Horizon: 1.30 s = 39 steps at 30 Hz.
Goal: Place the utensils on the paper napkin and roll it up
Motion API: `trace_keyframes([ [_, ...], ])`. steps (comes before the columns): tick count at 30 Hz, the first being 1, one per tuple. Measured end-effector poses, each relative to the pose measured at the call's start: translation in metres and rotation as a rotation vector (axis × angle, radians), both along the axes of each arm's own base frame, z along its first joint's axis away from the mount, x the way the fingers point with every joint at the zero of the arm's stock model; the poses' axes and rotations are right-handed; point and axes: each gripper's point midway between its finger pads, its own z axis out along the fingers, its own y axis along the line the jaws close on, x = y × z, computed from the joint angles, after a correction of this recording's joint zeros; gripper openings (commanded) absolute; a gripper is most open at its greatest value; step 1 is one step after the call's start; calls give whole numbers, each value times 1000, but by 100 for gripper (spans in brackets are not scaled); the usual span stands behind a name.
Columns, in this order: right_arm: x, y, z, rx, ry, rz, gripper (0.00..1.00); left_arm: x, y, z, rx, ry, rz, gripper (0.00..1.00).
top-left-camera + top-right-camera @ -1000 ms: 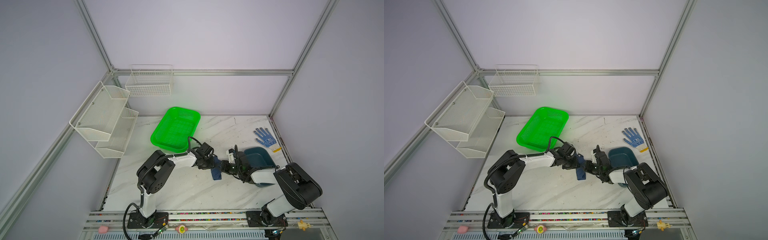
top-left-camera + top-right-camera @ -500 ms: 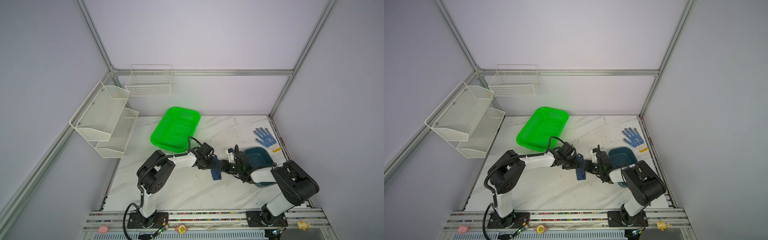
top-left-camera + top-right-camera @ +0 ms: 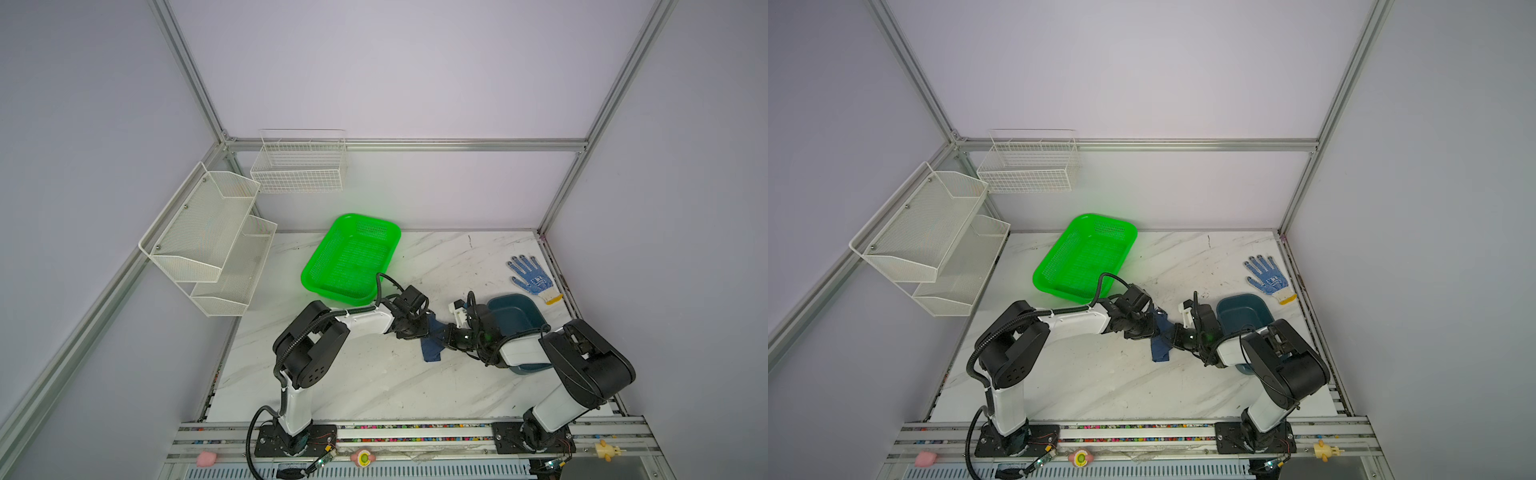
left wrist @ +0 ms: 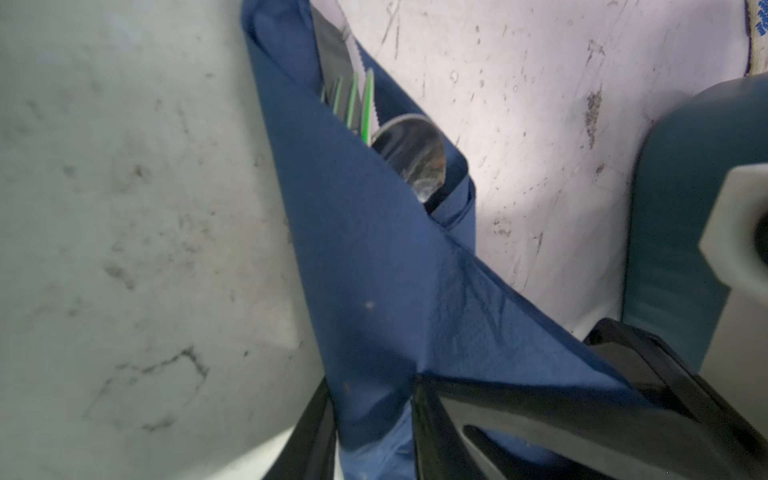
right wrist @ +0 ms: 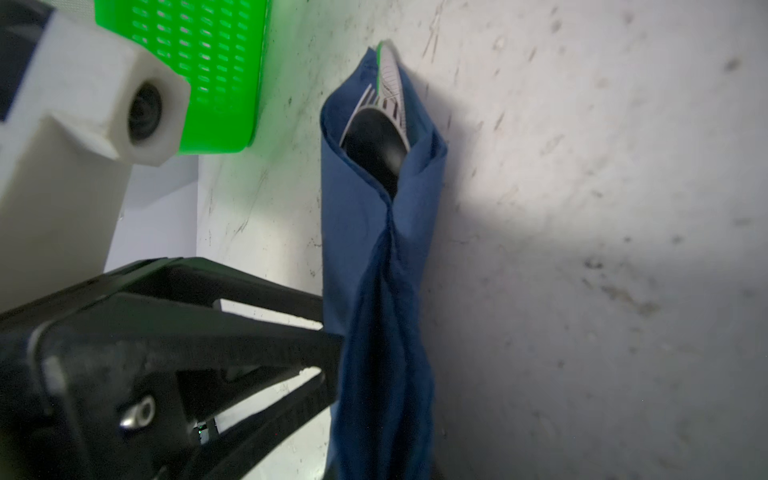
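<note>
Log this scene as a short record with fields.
paper napkin: loosely wrapped around the utensils
cutlery showing: spoon, fork, knife, heads poking out one end
left gripper: shut around the wrapped napkin
right gripper: shut, pinching a loose napkin flap
nearby: green basket, teal tray, work glove

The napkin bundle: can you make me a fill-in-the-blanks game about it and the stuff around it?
1. The navy paper napkin is wrapped around a fork, a knife and a ____.
2. The left gripper is shut on the ____.
3. The plastic basket is bright ____.

Missing words: spoon; napkin; green.
</note>
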Motion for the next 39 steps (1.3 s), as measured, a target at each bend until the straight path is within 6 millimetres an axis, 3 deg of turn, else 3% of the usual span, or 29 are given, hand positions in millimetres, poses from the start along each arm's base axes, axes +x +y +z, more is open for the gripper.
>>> trace_keyframes([
  [5, 0, 0, 9, 12, -27, 2, 3, -4, 14, 9, 11, -16, 41, 37],
  [13, -2, -2, 11, 24, -74, 3, 1, -3, 41, 46, -31, -107, 114, 42],
  [18, -1, -5, 18, 19, -141, 2, 0, -2, 51, 54, -47, -143, 144, 47],
  [24, 7, -7, 55, 24, -316, 4, 0, -1, 56, 57, -69, -176, 158, 53],
  [29, 10, -9, 91, 37, -460, 6, 0, 1, 59, 72, -129, -252, 170, 61],
  [32, 8, -10, 115, 62, -534, 3, 0, 1, 60, 91, -203, -338, 162, 69],
  [36, 2, -11, 149, 110, -627, 10, 0, 1, 62, 136, -377, -489, 137, 84],
  [39, -5, -10, 167, 148, -673, 30, 0, 2, 64, 166, -500, -578, 109, 90],
])
